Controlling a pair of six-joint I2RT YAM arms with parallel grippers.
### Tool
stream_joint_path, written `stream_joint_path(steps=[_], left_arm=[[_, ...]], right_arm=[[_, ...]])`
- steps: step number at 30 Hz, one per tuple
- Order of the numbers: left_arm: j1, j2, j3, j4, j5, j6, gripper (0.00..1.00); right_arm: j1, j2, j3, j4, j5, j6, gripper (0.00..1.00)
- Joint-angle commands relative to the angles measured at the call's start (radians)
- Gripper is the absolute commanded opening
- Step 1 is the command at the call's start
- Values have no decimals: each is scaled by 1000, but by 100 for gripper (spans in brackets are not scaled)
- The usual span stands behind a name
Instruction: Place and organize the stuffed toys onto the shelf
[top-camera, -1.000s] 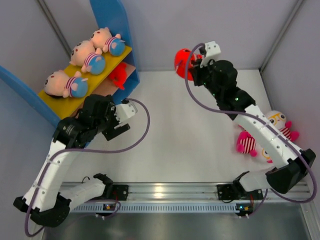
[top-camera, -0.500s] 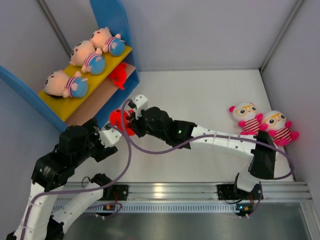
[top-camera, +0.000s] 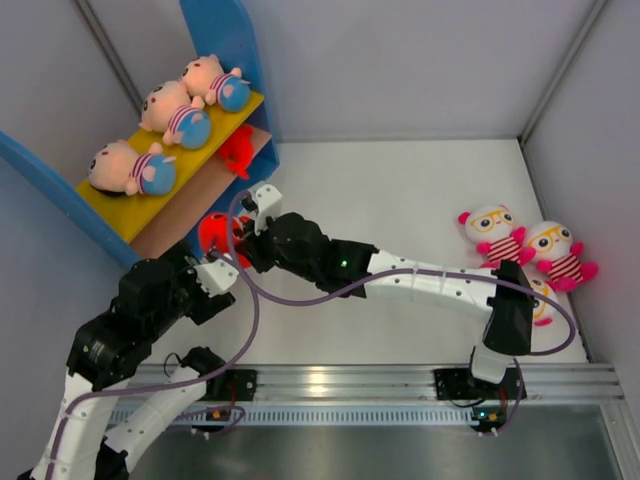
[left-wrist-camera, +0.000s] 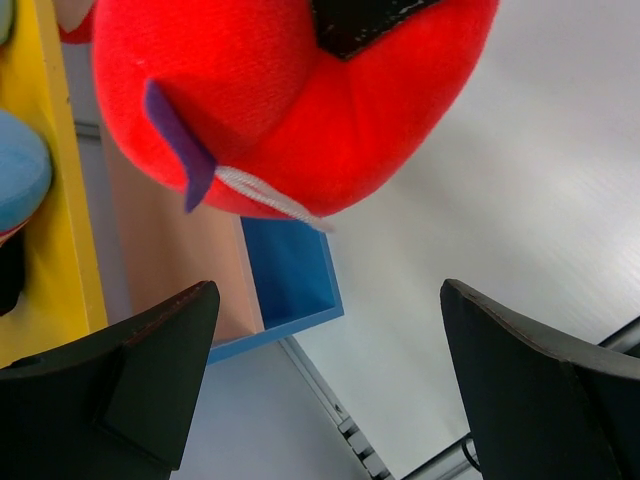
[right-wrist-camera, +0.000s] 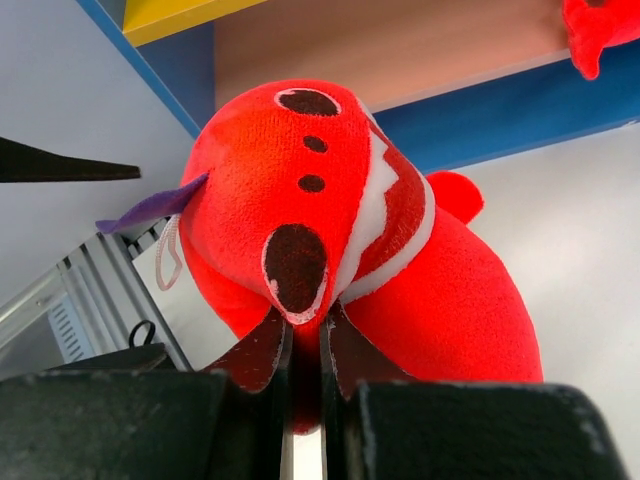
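Note:
My right gripper (top-camera: 237, 236) is shut on a red creature (top-camera: 213, 232), held at the front of the shelf's tan lower board (top-camera: 165, 228); the toy fills the right wrist view (right-wrist-camera: 330, 250), pinched between the fingers (right-wrist-camera: 262, 352). My left gripper (top-camera: 218, 285) is open and empty just below it; the red toy (left-wrist-camera: 270, 100) hangs above its fingers (left-wrist-camera: 160, 350). Three peach dolls (top-camera: 130, 167) lie on the yellow upper board (top-camera: 215, 140). Another red creature (top-camera: 237, 152) sits on the lower board. Three white owls (top-camera: 492, 230) lie at the far right.
The shelf's blue side panels (top-camera: 225, 40) stand at the back left, against the grey wall. The right arm stretches across the table's middle (top-camera: 420, 285). A metal rail (top-camera: 340, 385) runs along the near edge.
My right gripper has carried the red creature from the back centre across to the shelf's lower board, a little further left in the last half second. The left arm has drawn back.

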Motion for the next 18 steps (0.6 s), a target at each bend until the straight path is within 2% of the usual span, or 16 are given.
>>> stream_joint_path(steps=[1, 5, 7, 12, 15, 18], left_arm=[[5, -76, 20, 63, -56, -41, 98], [5, -131, 26, 63, -35, -15, 98], [5, -135, 27, 63, 27, -1, 98], [6, -52, 55, 62, 134, -64, 98], [5, -1, 95, 71, 125, -70, 98], [6, 31, 98, 109, 88, -50, 98]], right_arm=[[12, 11, 45, 84, -4, 14, 0], [12, 30, 71, 95, -40, -6, 0], [12, 34, 82, 95, -60, -12, 0], [12, 7, 72, 101, -150, -5, 0], [3, -44, 30, 101, -147, -5, 0], [-14, -104, -51, 188, -202, -31, 0]])
